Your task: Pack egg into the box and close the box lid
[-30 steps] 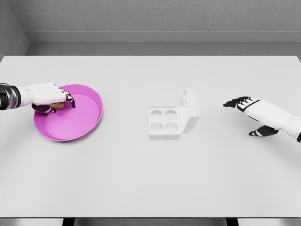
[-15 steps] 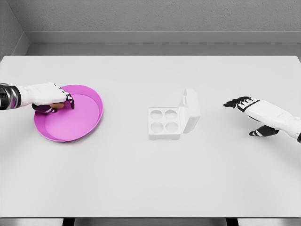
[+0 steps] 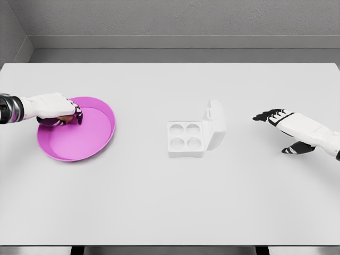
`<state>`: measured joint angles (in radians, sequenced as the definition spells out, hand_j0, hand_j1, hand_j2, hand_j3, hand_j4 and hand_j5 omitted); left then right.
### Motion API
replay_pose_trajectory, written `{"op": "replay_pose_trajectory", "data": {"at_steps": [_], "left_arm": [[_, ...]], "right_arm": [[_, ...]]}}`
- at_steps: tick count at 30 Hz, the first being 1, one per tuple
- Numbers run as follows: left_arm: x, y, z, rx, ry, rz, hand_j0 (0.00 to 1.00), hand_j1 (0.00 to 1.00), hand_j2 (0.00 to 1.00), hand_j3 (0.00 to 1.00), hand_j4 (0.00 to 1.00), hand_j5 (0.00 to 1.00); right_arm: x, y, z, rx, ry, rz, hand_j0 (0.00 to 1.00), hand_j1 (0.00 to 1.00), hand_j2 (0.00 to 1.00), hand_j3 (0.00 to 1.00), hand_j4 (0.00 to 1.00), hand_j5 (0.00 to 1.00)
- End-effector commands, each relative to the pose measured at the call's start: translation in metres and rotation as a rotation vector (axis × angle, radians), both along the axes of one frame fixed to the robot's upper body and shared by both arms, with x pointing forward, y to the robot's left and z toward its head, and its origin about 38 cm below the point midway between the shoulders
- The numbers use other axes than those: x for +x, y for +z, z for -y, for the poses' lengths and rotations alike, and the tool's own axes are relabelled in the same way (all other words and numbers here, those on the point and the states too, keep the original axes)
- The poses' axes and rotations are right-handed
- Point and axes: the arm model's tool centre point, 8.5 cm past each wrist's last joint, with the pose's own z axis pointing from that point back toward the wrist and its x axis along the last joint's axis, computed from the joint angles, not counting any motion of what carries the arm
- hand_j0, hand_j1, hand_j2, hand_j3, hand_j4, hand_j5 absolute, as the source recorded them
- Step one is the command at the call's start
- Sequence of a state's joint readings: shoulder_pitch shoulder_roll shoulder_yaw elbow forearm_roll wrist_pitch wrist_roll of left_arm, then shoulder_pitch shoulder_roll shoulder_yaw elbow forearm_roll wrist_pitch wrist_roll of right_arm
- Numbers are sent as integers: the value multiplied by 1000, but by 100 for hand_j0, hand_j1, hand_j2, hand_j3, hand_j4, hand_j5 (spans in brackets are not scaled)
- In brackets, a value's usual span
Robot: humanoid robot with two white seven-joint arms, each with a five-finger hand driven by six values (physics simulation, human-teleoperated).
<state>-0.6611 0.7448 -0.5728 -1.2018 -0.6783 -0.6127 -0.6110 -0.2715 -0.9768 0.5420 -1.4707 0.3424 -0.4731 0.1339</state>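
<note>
A pink round bowl (image 3: 85,139) sits on the table at the left. My left hand (image 3: 62,115) reaches over its far left rim, fingers curled around a brown egg (image 3: 65,118) that mostly hides under them. A white egg box (image 3: 187,139) with four empty cups stands in the middle of the table, its lid (image 3: 215,124) raised upright on the right side. My right hand (image 3: 281,127) hovers at the right, well away from the box, fingers spread and holding nothing.
The white table (image 3: 170,196) stops short of a grey wall at the back. Its front edge runs along the bottom of the view.
The left hand has closed a little tighter on the egg and drawn slightly left; the bowl shifted a touch left with it. The right hand has not moved.
</note>
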Motion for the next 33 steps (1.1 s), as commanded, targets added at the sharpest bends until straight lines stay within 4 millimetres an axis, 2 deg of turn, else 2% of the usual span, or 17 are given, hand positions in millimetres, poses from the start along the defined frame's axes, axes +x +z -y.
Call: {"op": "replay_pose_trajectory", "data": {"at_steps": [1, 16, 33], "left_arm": [[0, 1, 0, -3, 2, 1, 52, 52, 52, 52, 52, 52], [-1, 13, 8, -11, -29, 34, 49, 49, 49, 49, 49, 49], [-3, 8, 12, -17, -36, 24, 50, 50, 50, 50, 50, 50]], "right_arm": [[0, 1, 1, 3, -2, 0, 100, 100, 100, 100, 100, 100], [0, 2, 4, -6, -5, 0, 100, 100, 100, 100, 100, 100], [0, 2, 4, -6, -5, 0, 100, 100, 100, 100, 100, 100]]}}
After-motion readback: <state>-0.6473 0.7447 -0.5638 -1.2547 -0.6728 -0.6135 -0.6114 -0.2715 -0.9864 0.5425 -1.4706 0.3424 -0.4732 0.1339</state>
